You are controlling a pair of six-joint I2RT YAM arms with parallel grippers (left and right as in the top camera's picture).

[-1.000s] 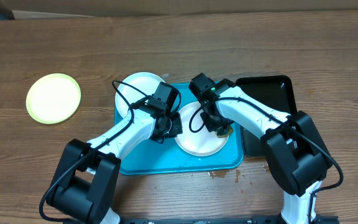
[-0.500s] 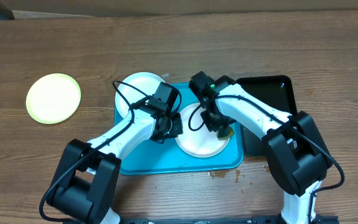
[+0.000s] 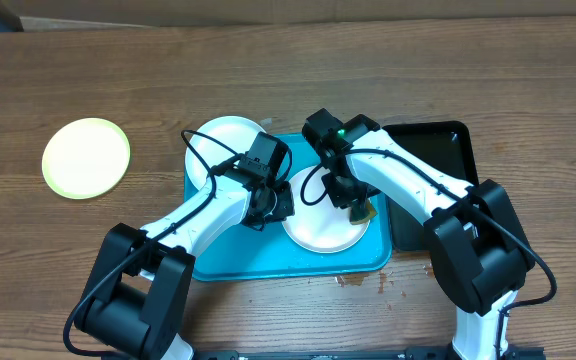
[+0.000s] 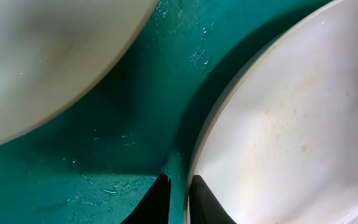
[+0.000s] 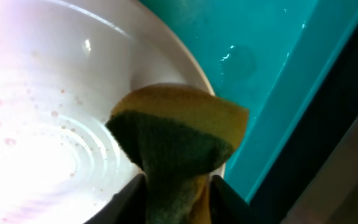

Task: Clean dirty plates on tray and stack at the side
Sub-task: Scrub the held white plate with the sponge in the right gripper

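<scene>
Plate (image 3: 313,230) on the tray (image 3: 230,262): left fingers (image 4: 207,205) pinch its rim, right fingers (image 5: 127,203) clamp a sponge (image 5: 174,144) onto it.

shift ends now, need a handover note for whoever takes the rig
Left pincer: shut on the left rim of the middle plate, in the tray.
Right pincer: shut on the sponge, at that plate's right rim.
Second white plate: tray's far left corner. Green-rimmed plate: alone on the table, left.
Done: perhaps the green-rimmed plate. Left: middle plate shows reddish specks; finish it, clean the other, stack all.
</scene>
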